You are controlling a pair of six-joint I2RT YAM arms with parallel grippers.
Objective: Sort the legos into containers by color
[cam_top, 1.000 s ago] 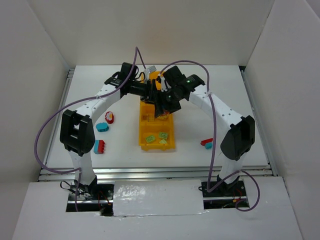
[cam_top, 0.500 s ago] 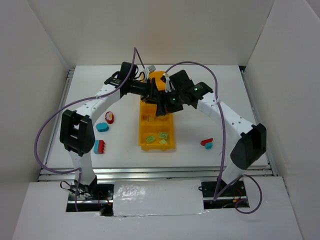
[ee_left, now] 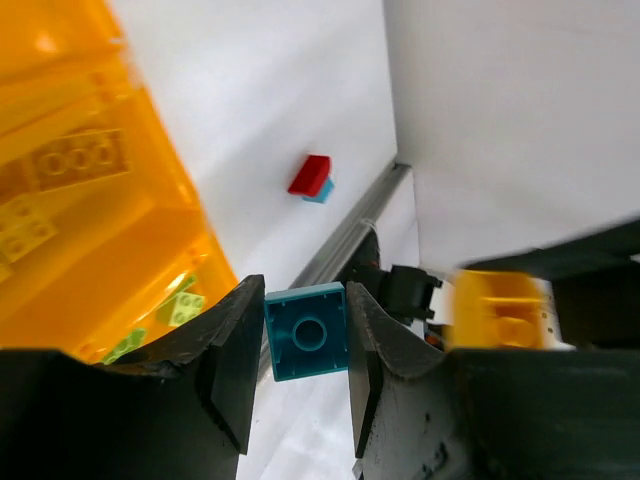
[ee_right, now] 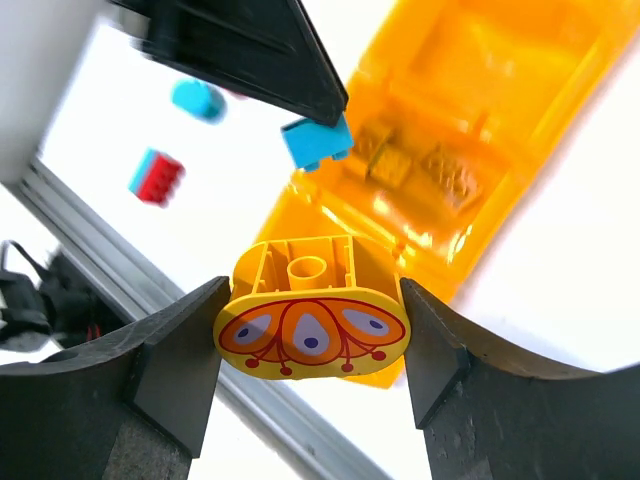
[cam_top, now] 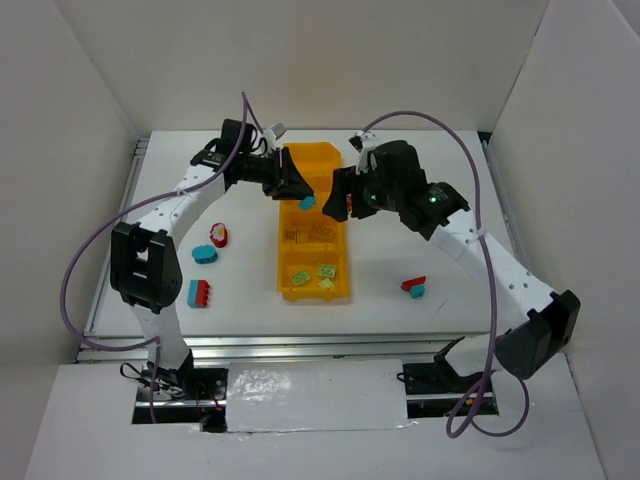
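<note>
Risk: left tool clenched on teal brick over the far half of the bin, right tool gripping yellow brick just right of it — close enough to clash, or to drop one into the wrong compartment.

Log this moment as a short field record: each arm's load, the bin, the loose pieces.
left jaws: shut on held teal brick, raised near the bin
right jaws: shut on yellow rounded brick with orange pattern
nearest compartment: light green bricks
next compartment: yellow bricks
loose, left of bin: red-teal studded brick, teal piece, red-and-yellow piece
loose, right of bin: red and teal pair
</note>
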